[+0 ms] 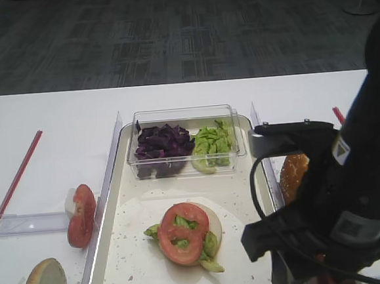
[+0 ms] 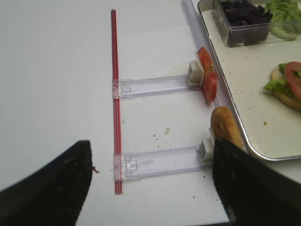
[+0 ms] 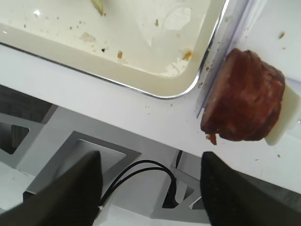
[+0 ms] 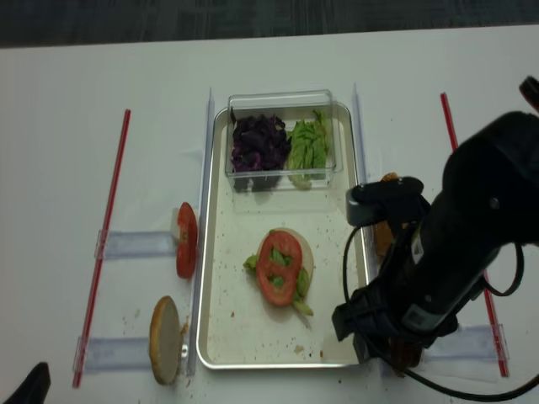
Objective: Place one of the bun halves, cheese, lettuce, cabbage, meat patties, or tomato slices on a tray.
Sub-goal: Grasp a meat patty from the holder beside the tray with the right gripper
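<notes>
The right gripper (image 3: 150, 188), jaws apart and empty, hovers short of the meat patties (image 3: 244, 96) beside the tray (image 3: 155, 92); next, advance and close on 1.

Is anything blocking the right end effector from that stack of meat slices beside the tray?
Nothing visible does. The open right end effector hangs near the meat patties, with only bare table between; a clear divider separates them from the tray.

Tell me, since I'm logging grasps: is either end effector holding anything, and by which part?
Nothing is held. The right end effector is open, short of the round reddish-brown meat patties beside the silvery rectangular tray. The left end effector is open over bare table.
</notes>
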`<action>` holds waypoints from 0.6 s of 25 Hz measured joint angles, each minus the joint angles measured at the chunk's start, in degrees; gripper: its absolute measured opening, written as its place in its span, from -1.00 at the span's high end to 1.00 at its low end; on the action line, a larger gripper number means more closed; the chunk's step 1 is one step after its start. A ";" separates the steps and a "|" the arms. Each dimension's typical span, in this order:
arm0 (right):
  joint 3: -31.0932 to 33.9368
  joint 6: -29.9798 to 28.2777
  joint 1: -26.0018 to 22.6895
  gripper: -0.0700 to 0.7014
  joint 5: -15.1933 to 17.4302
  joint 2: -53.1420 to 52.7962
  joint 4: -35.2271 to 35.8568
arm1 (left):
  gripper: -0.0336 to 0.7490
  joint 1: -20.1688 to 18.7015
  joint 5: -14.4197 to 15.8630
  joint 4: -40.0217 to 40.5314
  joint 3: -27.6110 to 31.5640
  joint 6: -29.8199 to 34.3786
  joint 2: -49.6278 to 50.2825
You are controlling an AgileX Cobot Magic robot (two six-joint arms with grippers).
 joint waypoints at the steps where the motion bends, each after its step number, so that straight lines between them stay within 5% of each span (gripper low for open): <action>1: -0.78 0.70 0.00 -0.43 0.45 1.22 -0.16 | -0.35 0.00 0.00 0.00 0.00 0.00 0.00; 15: -5.77 4.51 0.00 -0.43 4.69 7.81 -6.06 | -0.35 0.00 0.00 0.00 0.00 0.00 0.00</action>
